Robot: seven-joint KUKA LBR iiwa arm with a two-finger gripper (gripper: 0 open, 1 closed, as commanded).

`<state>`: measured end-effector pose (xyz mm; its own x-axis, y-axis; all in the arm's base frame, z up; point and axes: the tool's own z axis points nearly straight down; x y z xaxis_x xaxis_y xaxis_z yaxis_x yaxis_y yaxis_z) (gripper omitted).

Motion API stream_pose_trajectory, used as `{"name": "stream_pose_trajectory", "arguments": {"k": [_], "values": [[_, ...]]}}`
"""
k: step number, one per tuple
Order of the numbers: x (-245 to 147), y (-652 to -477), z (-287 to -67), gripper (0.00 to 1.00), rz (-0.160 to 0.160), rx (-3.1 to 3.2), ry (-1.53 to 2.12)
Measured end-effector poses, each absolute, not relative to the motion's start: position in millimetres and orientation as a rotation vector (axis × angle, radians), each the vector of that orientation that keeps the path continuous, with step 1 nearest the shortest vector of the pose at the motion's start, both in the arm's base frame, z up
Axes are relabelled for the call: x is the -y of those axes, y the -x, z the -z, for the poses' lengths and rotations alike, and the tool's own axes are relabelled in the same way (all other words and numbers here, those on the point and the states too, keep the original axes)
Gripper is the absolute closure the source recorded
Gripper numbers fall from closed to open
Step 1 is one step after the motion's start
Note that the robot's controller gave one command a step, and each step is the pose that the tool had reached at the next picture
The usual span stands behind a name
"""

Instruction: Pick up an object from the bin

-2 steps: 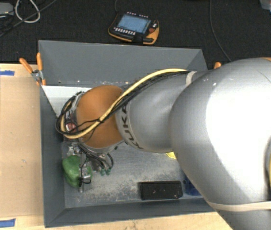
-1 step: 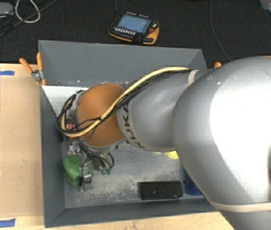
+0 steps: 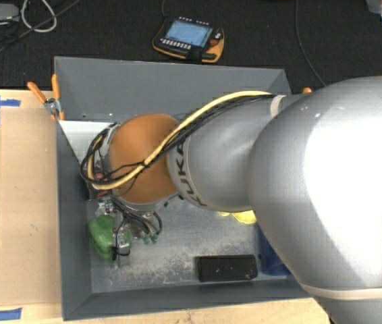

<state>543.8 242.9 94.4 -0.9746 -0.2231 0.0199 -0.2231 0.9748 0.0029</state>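
Camera view: the arm (image 3: 299, 181) comes in from the right and bends down into the bin (image 3: 177, 79). Its orange cover (image 3: 144, 157), with black and yellow cables (image 3: 103, 164) looped over it, sits directly above the gripper (image 3: 133, 238). The gripper is low in the bin, close to the floor and near the left wall. The cover and the dark wrist parts hide much of it, so I cannot tell whether it is spread or closed, or whether it grips anything.

A green lump (image 3: 100, 238), rounded and soft-looking, lies just beside the gripper on the side towards the left wall. It seems to touch the gripper's metal parts. A flat black block (image 3: 227, 268) lies on the floor well off to the gripper's right and a little nearer the front wall. Beyond the block, a yellow thing (image 3: 242, 216) and a blue thing (image 3: 272, 262) stick out from under the arm, both mostly covered by it. Pale grit (image 3: 167, 258) is scattered on the floor between the gripper and the block.
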Motion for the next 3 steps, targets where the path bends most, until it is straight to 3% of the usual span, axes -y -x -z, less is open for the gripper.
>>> {"name": "stream_pose_trajectory", "arguments": {"k": [1, 2, 3], "values": [[-242.9, -543.8, -103.0, 1.0, 0.001, 3.102, -0.349], [-241.9, -541.2, -132.4, 1.0, -0.003, 3.092, -0.346], [-243.2, -543.8, -180.7, 1.0, 0.001, 3.102, -0.347]]}}
